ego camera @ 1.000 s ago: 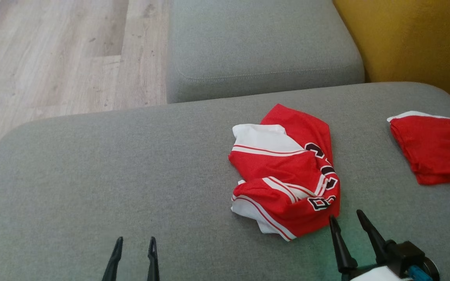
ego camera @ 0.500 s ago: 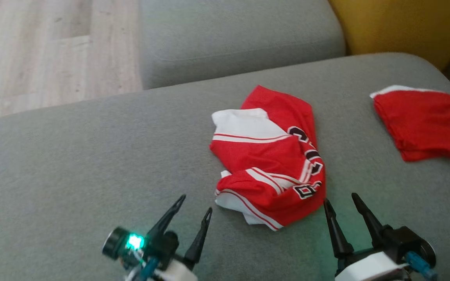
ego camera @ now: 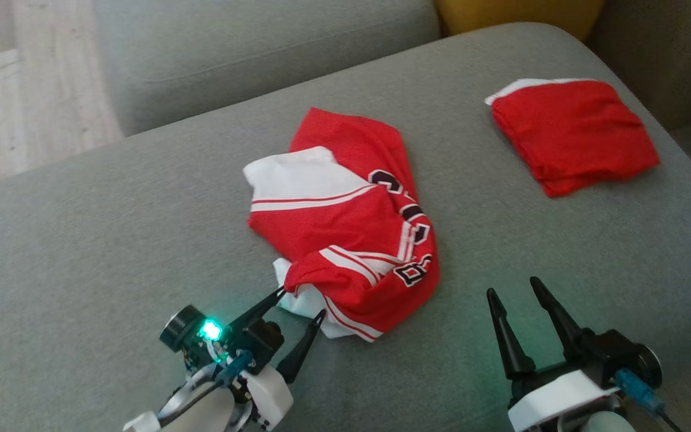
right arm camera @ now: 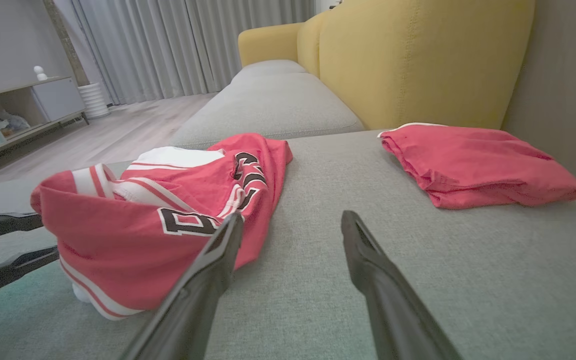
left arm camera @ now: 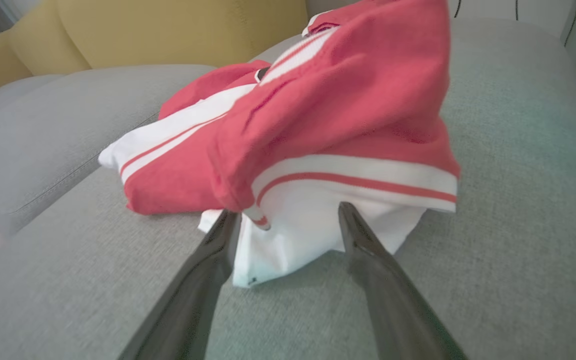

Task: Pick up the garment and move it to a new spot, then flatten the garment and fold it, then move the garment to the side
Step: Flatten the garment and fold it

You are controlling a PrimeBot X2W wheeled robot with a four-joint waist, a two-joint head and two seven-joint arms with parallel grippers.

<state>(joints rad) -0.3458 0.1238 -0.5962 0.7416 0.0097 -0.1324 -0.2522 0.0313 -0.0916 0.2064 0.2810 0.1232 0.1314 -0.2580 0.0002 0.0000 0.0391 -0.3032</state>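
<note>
The garment (ego camera: 345,222), a crumpled red and white jersey with black letters, lies in the middle of the grey cushion (ego camera: 81,240). My left gripper (ego camera: 300,302) is open at its near left corner. In the left wrist view the white hem of the garment (left arm camera: 318,100) lies between the spread fingers of the left gripper (left arm camera: 288,212), which are not closed on it. My right gripper (ego camera: 512,286) stands open over bare cushion, a short way right of the garment's near edge. The right wrist view has the right gripper (right arm camera: 293,216) beside the garment (right arm camera: 168,200).
A folded red cloth (ego camera: 573,135) lies at the far right of the cushion, near its edge. A second grey cushion (ego camera: 261,48) sits beyond, with wood floor (ego camera: 21,108) to the left. A yellow sofa back (right arm camera: 418,60) rises behind the folded cloth (right arm camera: 473,165).
The head camera has swung, shifting the whole picture left and up. My left gripper has come forward and right to the garment's white corner. The right gripper stays open near the garment.
</note>
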